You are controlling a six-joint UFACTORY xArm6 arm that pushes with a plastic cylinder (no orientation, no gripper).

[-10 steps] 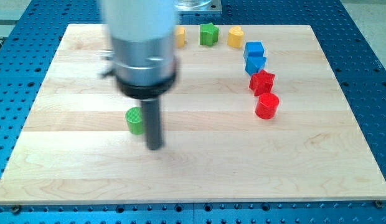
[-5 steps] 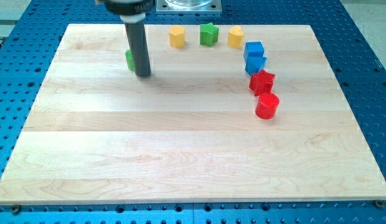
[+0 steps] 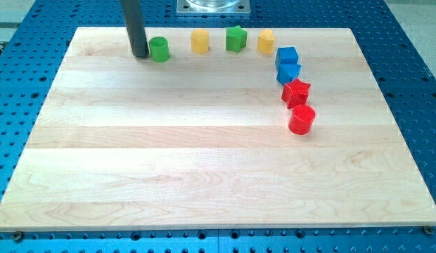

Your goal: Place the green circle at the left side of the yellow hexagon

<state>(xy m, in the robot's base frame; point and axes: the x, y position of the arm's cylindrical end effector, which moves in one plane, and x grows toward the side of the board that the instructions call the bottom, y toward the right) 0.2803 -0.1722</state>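
Note:
The green circle [image 3: 159, 49] stands near the view's top, left of centre, on the wooden board [image 3: 204, 154]. The yellow hexagon [image 3: 200, 41] sits a short gap to its right. My tip [image 3: 140, 55] rests on the board right against the green circle's left side, the dark rod rising up out of the view's top.
To the right of the yellow hexagon along the top are a green star [image 3: 236, 38] and a yellow block [image 3: 266, 42]. Down the right run a blue block [image 3: 287, 57], a second blue block [image 3: 289, 72], a red star [image 3: 296, 92] and a red cylinder [image 3: 302, 119].
The green circle has gone from the board's middle left up to the top row, then rightwards towards the yellow hexagon. My tip moved from its right side to its left side.

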